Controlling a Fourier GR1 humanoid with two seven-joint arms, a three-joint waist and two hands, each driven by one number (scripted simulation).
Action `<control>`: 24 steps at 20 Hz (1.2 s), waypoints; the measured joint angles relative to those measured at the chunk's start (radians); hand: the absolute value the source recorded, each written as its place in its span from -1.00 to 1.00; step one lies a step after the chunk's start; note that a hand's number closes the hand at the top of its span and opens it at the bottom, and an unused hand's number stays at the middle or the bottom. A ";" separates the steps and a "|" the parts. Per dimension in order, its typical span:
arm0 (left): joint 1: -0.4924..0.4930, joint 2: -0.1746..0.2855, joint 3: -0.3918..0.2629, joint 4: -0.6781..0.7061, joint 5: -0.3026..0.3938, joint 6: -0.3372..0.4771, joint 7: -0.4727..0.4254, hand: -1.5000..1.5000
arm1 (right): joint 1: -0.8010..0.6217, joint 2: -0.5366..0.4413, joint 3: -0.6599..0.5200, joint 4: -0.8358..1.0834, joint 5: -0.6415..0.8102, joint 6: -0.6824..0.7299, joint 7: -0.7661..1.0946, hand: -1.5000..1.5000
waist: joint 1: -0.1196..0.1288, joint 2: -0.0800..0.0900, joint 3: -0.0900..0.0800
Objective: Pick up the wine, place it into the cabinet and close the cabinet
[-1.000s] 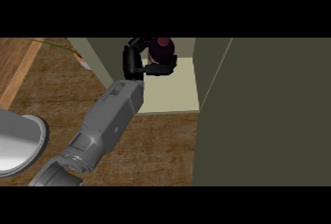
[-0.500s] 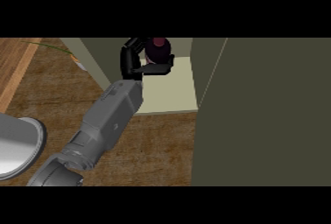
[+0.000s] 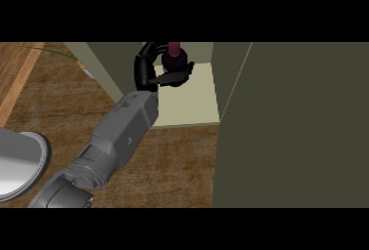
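Curling round a dark maroon glass wine bottle (image 3: 175, 56), the black left hand (image 3: 146, 67) hides its lower part. Bottle top is cut off. Bottle sits between fingers and thumb, inside the olive-green cabinet (image 3: 193, 105).

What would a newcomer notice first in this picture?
First, the black robot hand at the top centre, curled round the dark wine bottle over the pale floor of the open cabinet. Then the large dark cabinet door filling the right side, and the grey forearm slanting across the wooden counter.
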 measured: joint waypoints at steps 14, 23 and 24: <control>0.007 0.004 -0.020 0.067 -0.060 0.069 -0.005 -1.00 | -0.010 0.003 -0.002 0.007 -0.004 0.003 -0.009 -1.00 | -0.009 0.005 0.000; 0.033 -0.001 0.007 0.048 -0.052 0.084 -0.061 -1.00 | 0.000 0.010 0.018 0.005 -0.002 0.003 -0.021 -1.00 | -0.014 0.007 -0.001; 0.032 0.000 0.009 0.048 -0.051 0.072 -0.055 -1.00 | -0.002 0.010 0.018 0.005 -0.002 0.001 -0.020 -1.00 | -0.014 0.007 -0.001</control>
